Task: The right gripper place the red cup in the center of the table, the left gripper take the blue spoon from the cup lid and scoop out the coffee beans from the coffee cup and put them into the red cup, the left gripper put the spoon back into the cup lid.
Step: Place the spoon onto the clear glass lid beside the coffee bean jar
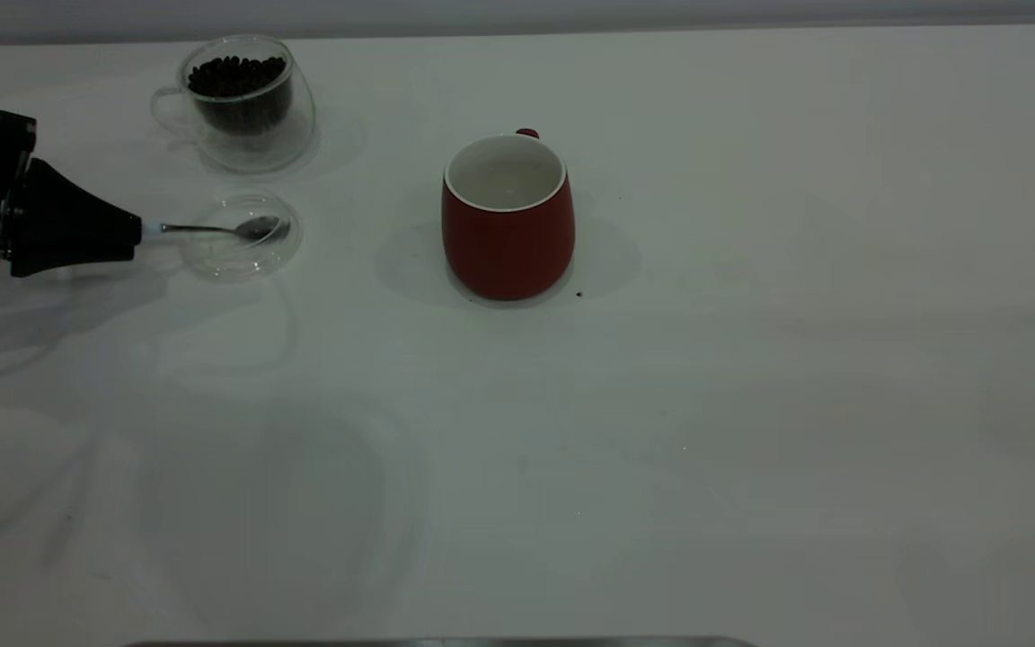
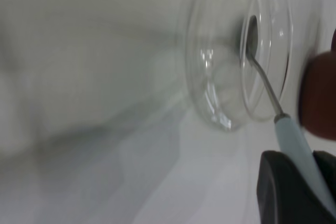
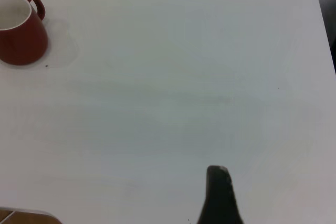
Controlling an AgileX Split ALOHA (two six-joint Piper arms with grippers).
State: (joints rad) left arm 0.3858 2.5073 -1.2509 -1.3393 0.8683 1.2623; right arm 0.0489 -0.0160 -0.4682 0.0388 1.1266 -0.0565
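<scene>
My left gripper (image 1: 136,232) reaches in from the table's left edge, shut on the pale-blue handle of the blue spoon (image 1: 212,230). The spoon's metal bowl rests in the clear cup lid (image 1: 239,261). In the left wrist view the gripper (image 2: 300,161) pinches the handle of the spoon (image 2: 291,137), whose bowl lies in the lid (image 2: 220,93). The coffee cup (image 1: 297,135) with coffee beans (image 1: 237,76) stands just behind the lid. The red cup (image 1: 508,243) stands upright mid-table, its visible inside white. My right gripper (image 3: 219,174) is open, far from the red cup (image 3: 21,35), outside the exterior view.
A single stray bean (image 1: 579,293) lies on the white table (image 1: 751,404) beside the red cup's base. A dark strip runs along the table's front edge (image 1: 437,642).
</scene>
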